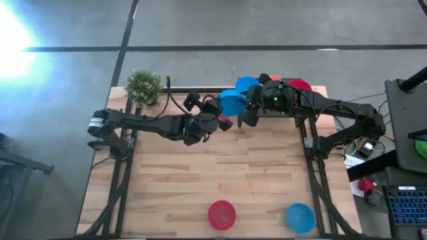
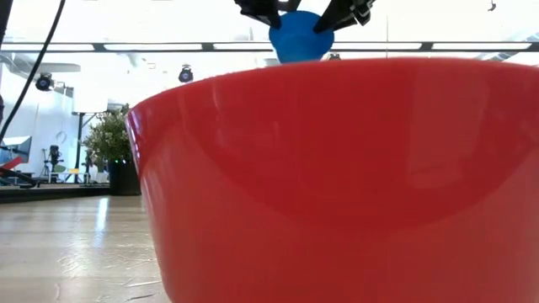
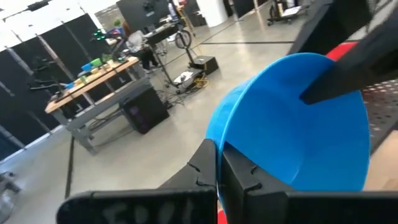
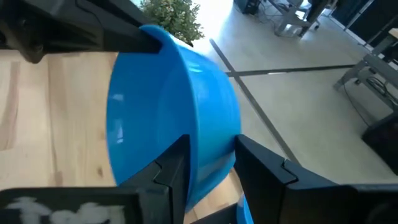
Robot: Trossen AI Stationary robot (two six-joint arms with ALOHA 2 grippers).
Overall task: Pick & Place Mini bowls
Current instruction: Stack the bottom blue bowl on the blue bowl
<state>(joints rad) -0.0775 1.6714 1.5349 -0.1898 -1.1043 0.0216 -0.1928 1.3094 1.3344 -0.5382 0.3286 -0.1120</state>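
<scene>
Both end effectors meet on one blue mini bowl above the far edge of the counter.

The left end effector [image 1: 225,120] is clamped tight on the rim of the blue mini bowl [image 1: 231,102], which is held tilted on edge in the air; the right end effector [image 1: 245,110] straddles the opposite rim, one finger inside and one outside, not fully closed. Just behind, more bowls sit near the far edge: another blue bowl [image 1: 247,84] and a red bowl [image 1: 300,85]. A potted plant [image 1: 144,86] stands at the far left corner. Near the front edge of the counter [image 1: 200,173] rest a red bowl [image 1: 221,215] and a blue bowl [image 1: 300,217], well apart.
</scene>
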